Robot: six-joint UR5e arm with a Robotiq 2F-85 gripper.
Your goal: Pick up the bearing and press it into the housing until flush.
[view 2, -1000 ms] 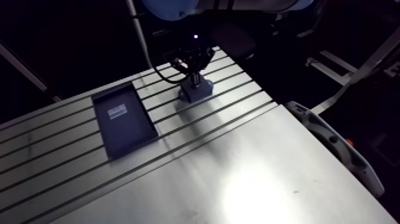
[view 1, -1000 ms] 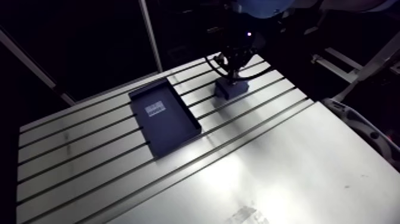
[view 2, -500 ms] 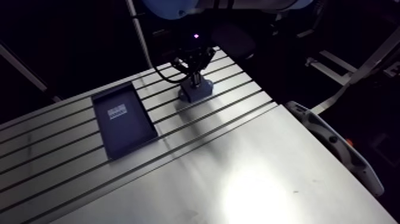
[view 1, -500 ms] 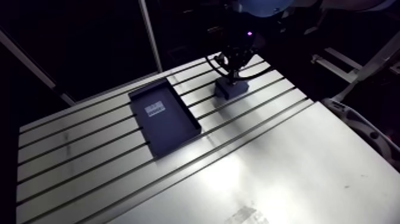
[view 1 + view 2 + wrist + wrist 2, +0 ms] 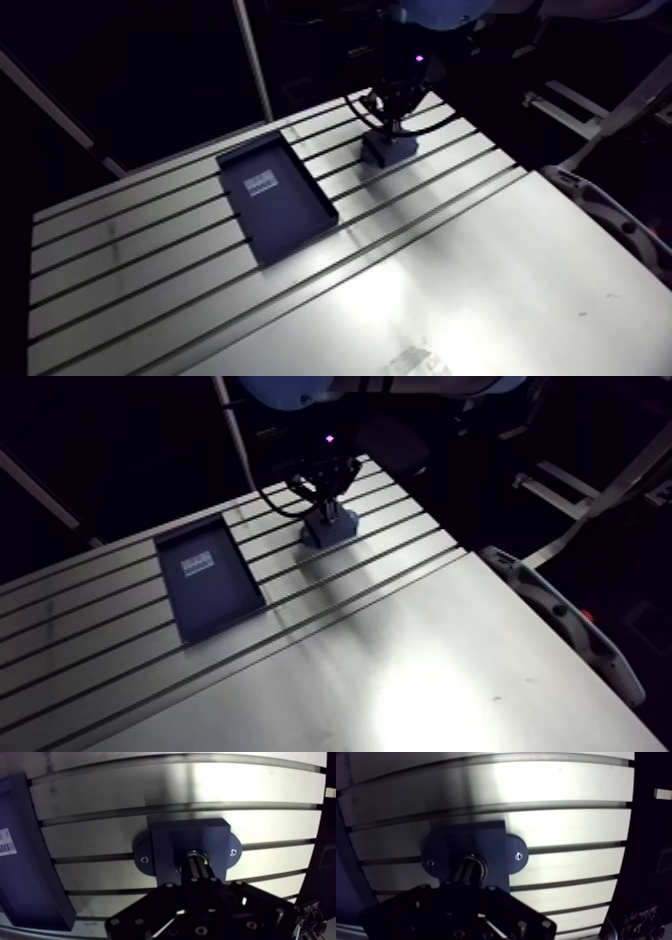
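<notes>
The dark blue housing (image 5: 170, 842), a square block on a round-eared base with two screws, stands on the slotted table (image 5: 480, 260). The silvery bearing (image 5: 189, 855) sits in the housing's bore, with only its rim showing around my fingertips. In the wrist view my gripper (image 5: 198, 859) is straight above it. It is shut, its two fingers close together with their tips down on the bearing. In the arm view the gripper (image 5: 388, 126) stands upright on the housing (image 5: 386, 148) near the table's far edge.
A dark rectangular tray (image 5: 275, 195) with a white label lies on the table beside the housing, a short gap away. A curved white guard (image 5: 560, 626) runs along the table's right side.
</notes>
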